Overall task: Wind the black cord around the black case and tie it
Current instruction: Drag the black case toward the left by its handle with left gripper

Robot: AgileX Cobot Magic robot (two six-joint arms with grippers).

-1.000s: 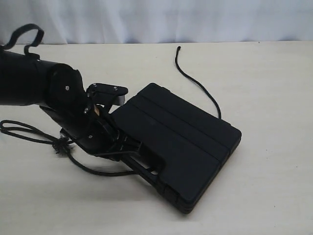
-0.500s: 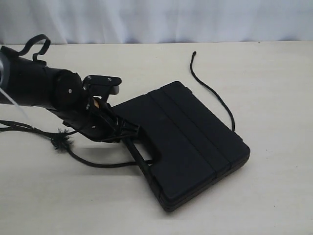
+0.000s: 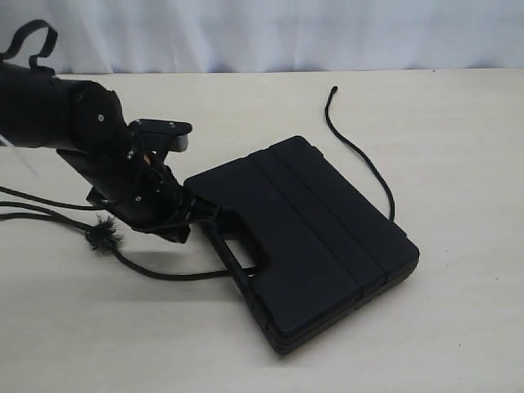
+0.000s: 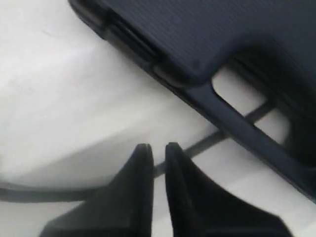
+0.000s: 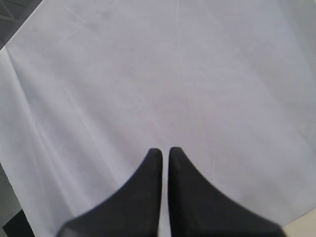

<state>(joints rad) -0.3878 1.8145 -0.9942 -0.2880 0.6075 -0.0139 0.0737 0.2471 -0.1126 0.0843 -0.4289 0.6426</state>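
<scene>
Since half a second ago the left arm has pulled back a little toward the left side of the exterior view, and the black case (image 3: 319,229) has stayed where it was. A second ago the case lay more to the left, so it has slid and turned since then. The case lies flat on the pale table (image 3: 458,115), with its handle (image 3: 236,264) pointing at the left arm. The left claw (image 3: 205,214) is just beside that handle, at the left corner of the case. In the left wrist view, the left claw (image 4: 157,147) has its two fingers almost pressed together. The black cord (image 4: 207,140) runs behind the tips and on through the handle gap. The cord seems to lie on the table below the claw and not in its grip, but that view is blurry. In the exterior view the black cord (image 3: 360,155) comes out from under the far side of the case and curls away across the table. Its fuzzy knot (image 3: 102,237) sits on the table just below the left arm. The right claw (image 5: 164,149) is squeezed closed too, holds nothing, and points at the white curtain (image 5: 173,74).
</scene>
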